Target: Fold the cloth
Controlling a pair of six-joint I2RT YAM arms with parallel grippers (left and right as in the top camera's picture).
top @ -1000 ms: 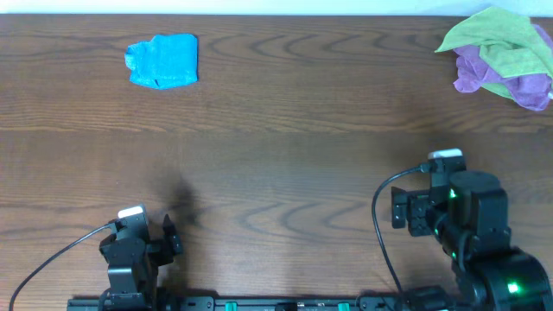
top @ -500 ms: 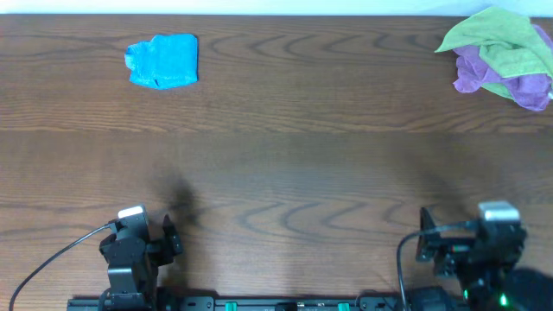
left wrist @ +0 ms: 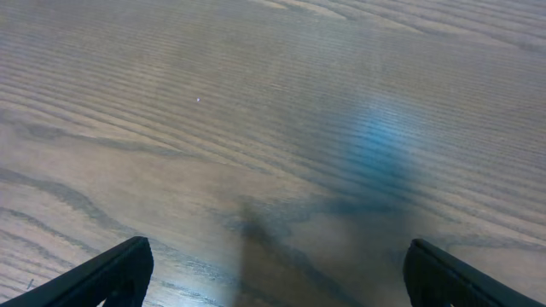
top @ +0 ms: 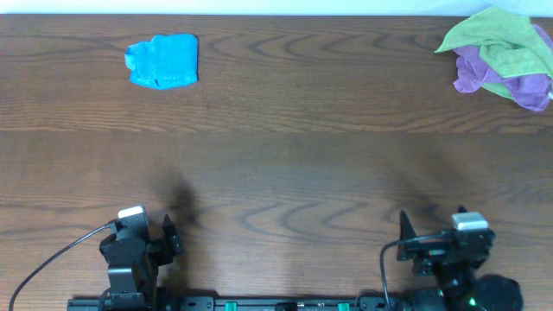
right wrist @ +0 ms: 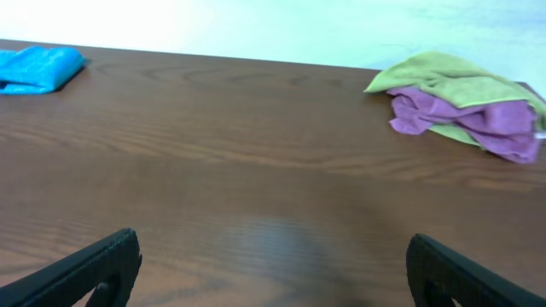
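Observation:
A blue cloth [top: 162, 60] lies folded into a small square at the far left of the table; it also shows in the right wrist view [right wrist: 38, 68]. A heap of green and purple cloths [top: 499, 56] lies at the far right corner, also seen in the right wrist view [right wrist: 465, 102]. My left gripper [top: 168, 235] sits at the near left edge, open and empty over bare wood [left wrist: 273, 281]. My right gripper [top: 404, 238] sits at the near right edge, open and empty [right wrist: 273, 281].
The brown wooden table [top: 285, 164] reaches a white far edge. Black cables run from both grippers down to the near edge.
My right arm has shifted a little and its gripper has turned. The left arm and the cloths have not moved.

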